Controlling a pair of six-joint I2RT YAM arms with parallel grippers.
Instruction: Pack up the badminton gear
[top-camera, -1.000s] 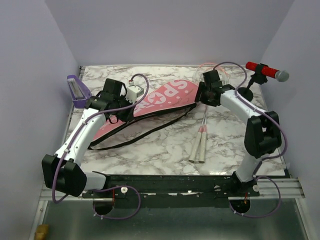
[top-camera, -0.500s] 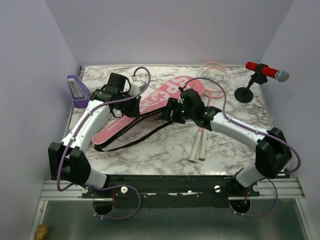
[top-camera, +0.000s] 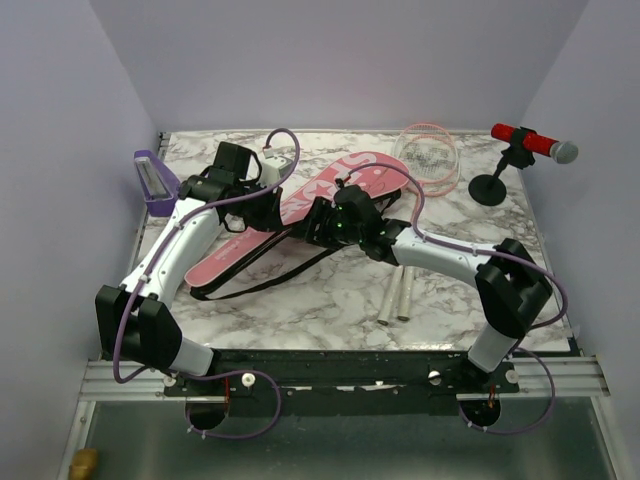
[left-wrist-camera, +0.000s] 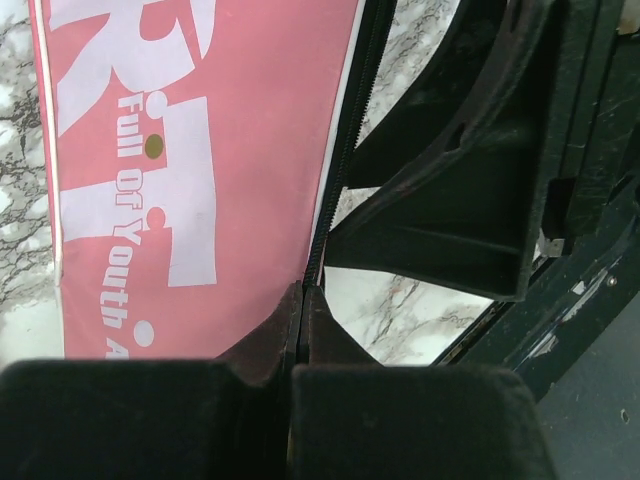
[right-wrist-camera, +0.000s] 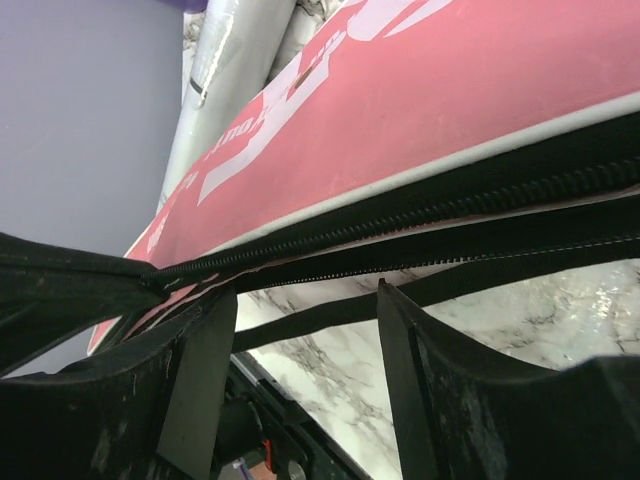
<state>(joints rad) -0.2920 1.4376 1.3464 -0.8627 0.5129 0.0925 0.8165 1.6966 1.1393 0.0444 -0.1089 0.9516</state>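
The long pink bag (top-camera: 335, 188) with white lettering lies slantwise across the marble table; it also shows in the left wrist view (left-wrist-camera: 200, 150) and the right wrist view (right-wrist-camera: 400, 90). My left gripper (top-camera: 268, 215) is shut on the bag's black zipper edge (left-wrist-camera: 340, 170). My right gripper (top-camera: 318, 226) is open right beside the left one, its fingers (right-wrist-camera: 400, 340) just under the open zipper (right-wrist-camera: 420, 215) and astride the black strap (right-wrist-camera: 330, 310), holding nothing. Two pink-framed rackets lie to the right, heads (top-camera: 430, 155) at the back, pale handles (top-camera: 396, 300) towards me. I cannot pick out the shuttlecock. The white tube is mostly hidden behind my left wrist.
A red microphone (top-camera: 530, 142) on a black stand (top-camera: 488, 188) stands at the back right. A small purple tray (top-camera: 155, 180) leans at the back left edge. The bag's black strap (top-camera: 250, 275) loops over the table in front of the bag.
My right arm has swung left, from the racket heads to the middle of the bag beside the left gripper. The racket heads now show. The left gripper shifted slightly, still at the bag's edge.
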